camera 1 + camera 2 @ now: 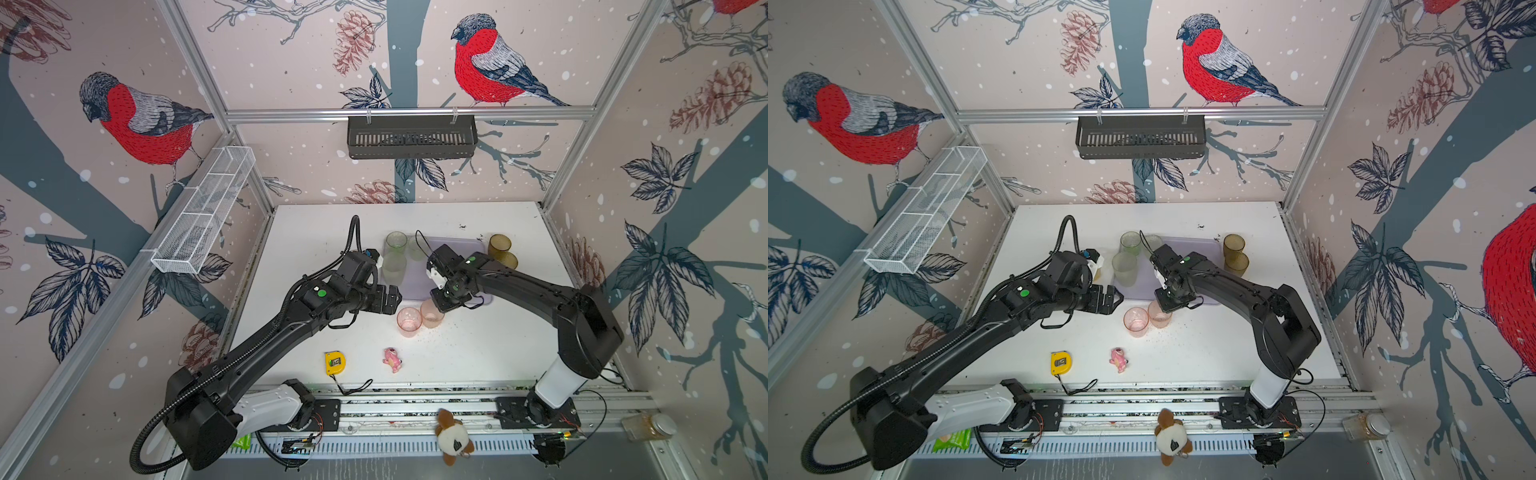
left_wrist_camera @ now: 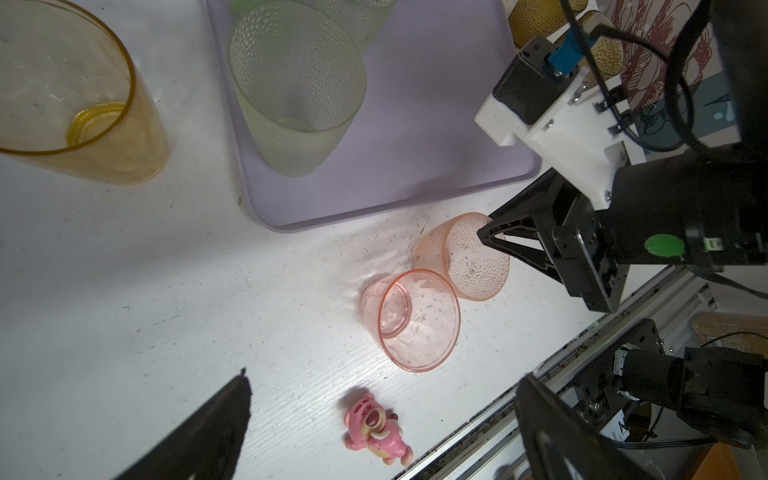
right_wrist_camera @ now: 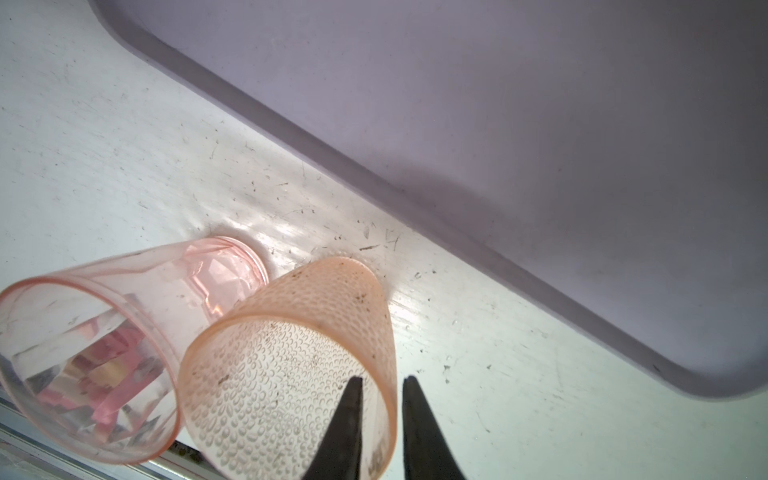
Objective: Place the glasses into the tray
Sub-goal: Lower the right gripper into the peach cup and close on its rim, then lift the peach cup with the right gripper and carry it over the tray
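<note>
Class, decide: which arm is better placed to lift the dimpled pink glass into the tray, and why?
Right. The right pincer straddles the rim of the dimpled pink glass, beside the tray; the left pincer hangs open, farther from it.

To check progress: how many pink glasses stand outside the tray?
2. Both stand on the table beside the tray: a smooth glass, and a dimpled glass, its wall between the jaws of the right gripper. Others might be hidden.

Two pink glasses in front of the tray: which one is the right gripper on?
The dimpled pink glass, nearer the tray: the right gripper straddles its wall, one finger inside. The smooth pink glass beside it has no finger on it.
</note>
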`<action>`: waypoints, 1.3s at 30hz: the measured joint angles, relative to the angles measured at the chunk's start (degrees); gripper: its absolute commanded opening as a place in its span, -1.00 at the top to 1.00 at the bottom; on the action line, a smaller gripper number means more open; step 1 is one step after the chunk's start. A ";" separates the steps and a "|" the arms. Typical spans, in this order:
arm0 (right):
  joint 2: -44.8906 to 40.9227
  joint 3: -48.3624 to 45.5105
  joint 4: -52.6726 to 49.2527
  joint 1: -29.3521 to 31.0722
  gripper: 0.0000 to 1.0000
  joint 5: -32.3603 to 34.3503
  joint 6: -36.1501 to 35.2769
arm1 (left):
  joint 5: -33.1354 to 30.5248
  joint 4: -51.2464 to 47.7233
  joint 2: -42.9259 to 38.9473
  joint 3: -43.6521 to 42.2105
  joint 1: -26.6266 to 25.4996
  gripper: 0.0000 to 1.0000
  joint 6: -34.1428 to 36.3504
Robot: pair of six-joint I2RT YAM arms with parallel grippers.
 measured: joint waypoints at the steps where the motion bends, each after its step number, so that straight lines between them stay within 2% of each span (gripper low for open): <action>1: 0.13 0.17 0.00 0.15 0.60 0.52 -0.15 | 0.00 0.00 0.00 0.00 0.00 -0.98 0.00; 39: 1.31 1.92 -1.70 1.07 0.86 3.30 -1.27 | -0.04 0.96 0.20 0.00 0.00 -0.98 0.04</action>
